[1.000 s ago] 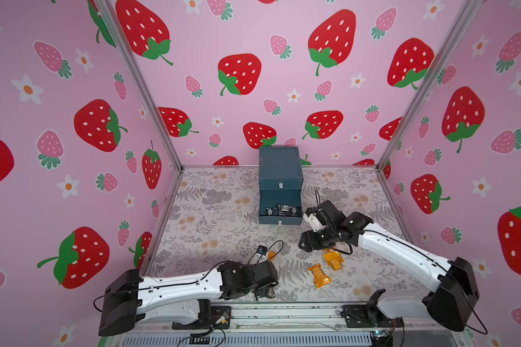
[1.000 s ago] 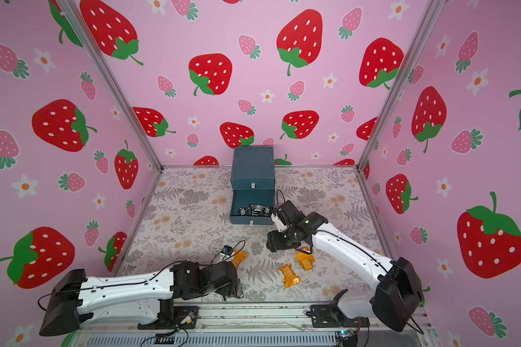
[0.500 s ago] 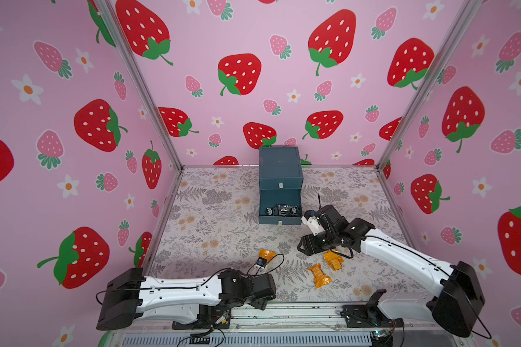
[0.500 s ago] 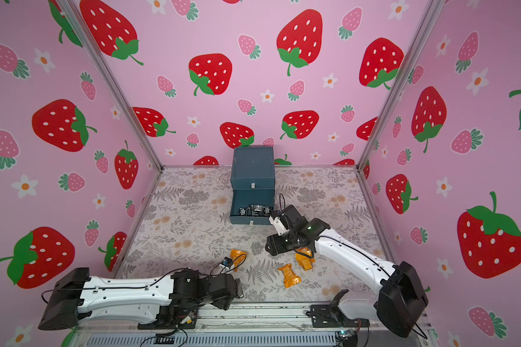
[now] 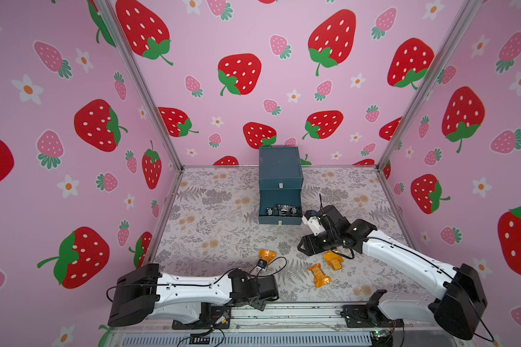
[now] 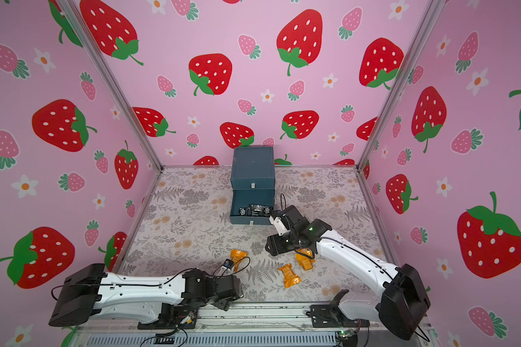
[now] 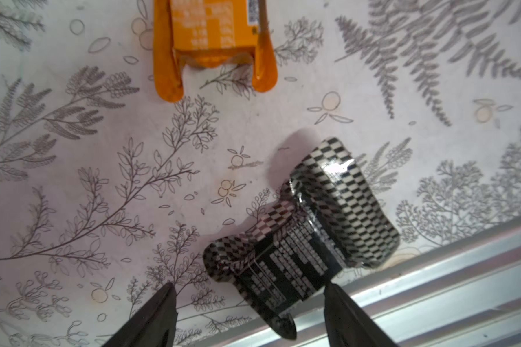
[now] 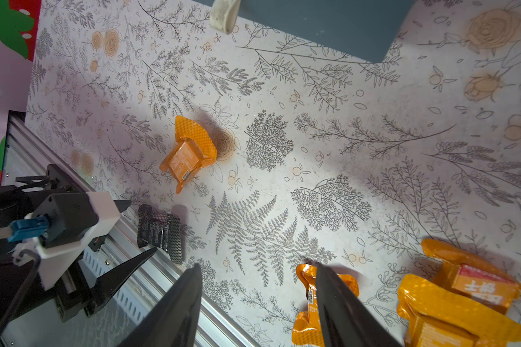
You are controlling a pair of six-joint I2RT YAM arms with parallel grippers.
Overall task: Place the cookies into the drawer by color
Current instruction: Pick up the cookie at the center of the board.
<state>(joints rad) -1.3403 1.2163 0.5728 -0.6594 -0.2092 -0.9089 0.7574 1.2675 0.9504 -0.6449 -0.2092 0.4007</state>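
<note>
- While its jaws are standing wide apart and gripping nothing, the left gripper (image 7: 248,285) is hovering at the black checkered cookie (image 7: 307,228), which is lying on the floral mat (image 7: 103,150) against the metal rail (image 7: 433,270).
- The right gripper (image 8: 256,267) is hanging parted and empty, its fingers high above the mat.
- The drawer (image 5: 280,180) is sitting by the back wall, its bottom tray pulled out and holding black cookies (image 5: 282,210).
</note>
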